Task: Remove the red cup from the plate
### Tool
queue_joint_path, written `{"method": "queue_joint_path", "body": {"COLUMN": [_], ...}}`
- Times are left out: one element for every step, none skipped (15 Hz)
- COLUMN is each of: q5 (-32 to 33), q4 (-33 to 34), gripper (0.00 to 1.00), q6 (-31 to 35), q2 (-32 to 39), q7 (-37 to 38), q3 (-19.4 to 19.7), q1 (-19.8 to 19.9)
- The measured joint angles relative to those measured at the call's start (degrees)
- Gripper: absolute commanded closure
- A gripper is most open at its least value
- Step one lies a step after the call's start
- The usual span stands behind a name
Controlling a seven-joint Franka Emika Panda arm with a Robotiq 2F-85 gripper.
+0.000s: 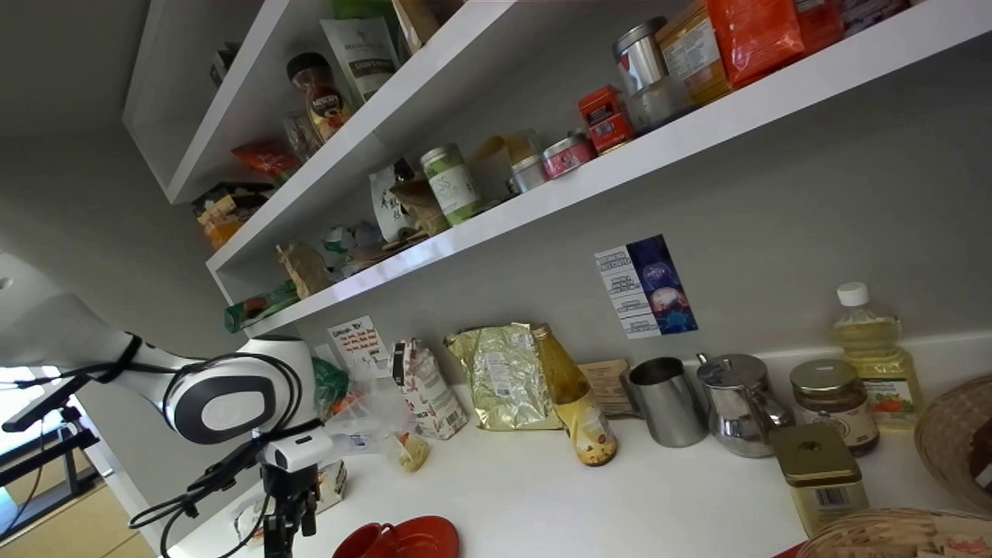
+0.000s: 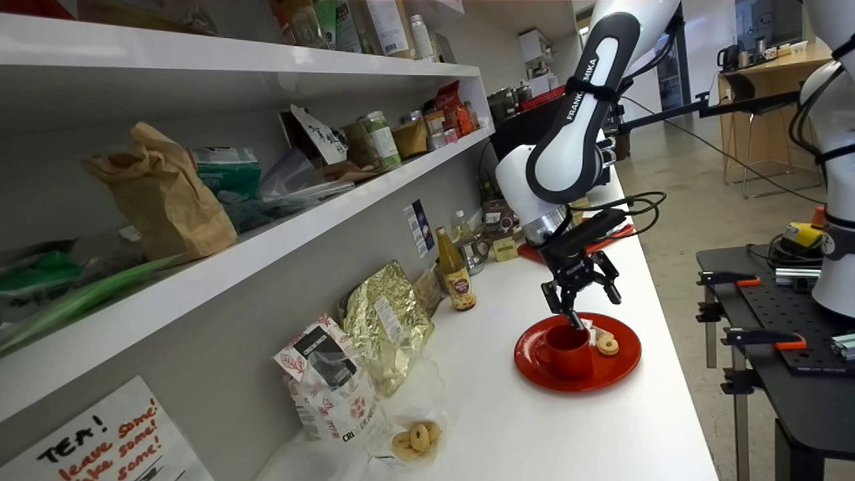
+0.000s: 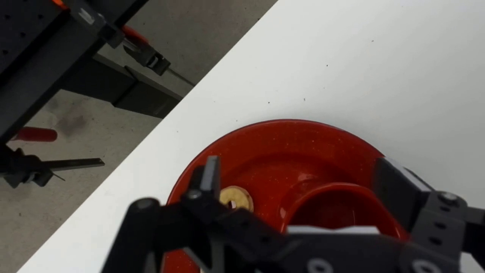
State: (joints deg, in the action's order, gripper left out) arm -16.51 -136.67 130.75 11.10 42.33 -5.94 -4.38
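White desk (image 2: 494,421) across the lower middle of an exterior view, and look at the arm (image 2: 578,127), hooking down from the top, right of centre! Claw (image 2: 584,310) above the plate (image 2: 616,367), fingers spread apart; red cup (image 2: 568,359) sitting on it.

White shelves (image 1: 403,267), gold foil bag (image 1: 500,380) beside a yellow bottle (image 1: 583,415), steel pitcher (image 1: 673,407), teapot (image 1: 736,411), handwritten note (image 2: 110,437)

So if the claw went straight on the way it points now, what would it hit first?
Probably the red cup: in an exterior view the open claw points down towards it, one finger appearing right at its rim. Whether they touch, I can't tell. The plate lies beneath.
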Motion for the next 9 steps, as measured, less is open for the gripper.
{"method": "queue_joint_path", "body": {"q5": [0.00,0.00,0.00,0.00,0.00,0.00,0.01,0.01,0.02], "q4": [0.15,0.30,0.44,0.57,0.69,0.83,0.98,1.13,1.43], "gripper": [0.00,0.00,0.00,0.00,0.00,0.00,0.00,0.00,0.00], "q6": [0.03,0.03,0.03,0.03,0.03,0.03,0.03,0.03,0.02], "q2": [0.33,0.62,0.89,1.08,1.20,1.26,1.27,1.27,1.34], "q7": [0.65,1.21,1.62,1.84,2.06,2.34,2.56,2.67,2.68], "q3": [0.23,0.51,0.83,1.20,1.64,2.14,2.64,3.10,3.61], "q1": [-0.05,-0.08,-0.08,-0.08,-0.08,-0.07,-0.06,-0.01,0.14]}}
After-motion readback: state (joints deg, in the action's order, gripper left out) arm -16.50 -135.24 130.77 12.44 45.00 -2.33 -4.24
